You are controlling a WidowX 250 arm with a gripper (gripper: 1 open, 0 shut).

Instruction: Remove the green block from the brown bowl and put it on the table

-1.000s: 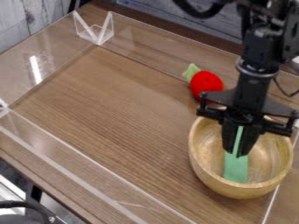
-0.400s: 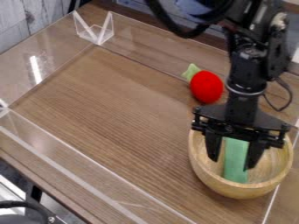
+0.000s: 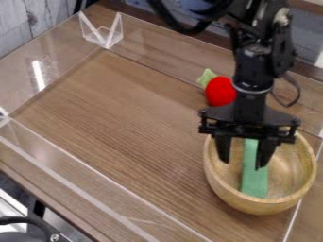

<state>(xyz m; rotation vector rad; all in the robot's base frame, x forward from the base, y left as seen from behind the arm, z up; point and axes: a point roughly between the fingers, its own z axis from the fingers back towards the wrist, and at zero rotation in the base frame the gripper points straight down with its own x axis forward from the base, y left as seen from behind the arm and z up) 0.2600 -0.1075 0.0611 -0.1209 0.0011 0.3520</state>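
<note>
no readable text, no labels, no brand marks, no nos. anywhere

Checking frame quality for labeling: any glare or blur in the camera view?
Camera view: glare streaks on the clear acrylic walls at left; the gripper and the green block in the brown bowl read fairly sharp; the background above the table is soft.

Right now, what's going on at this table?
A single robot arm hangs its gripper straight down into the brown bowl, fingers spread on either side of the green block. The block leans inside the bowl and has not been lifted out. Whether the fingers touch it is unclear. A red ball with a small green piece lies on the table just behind the bowl.
</note>
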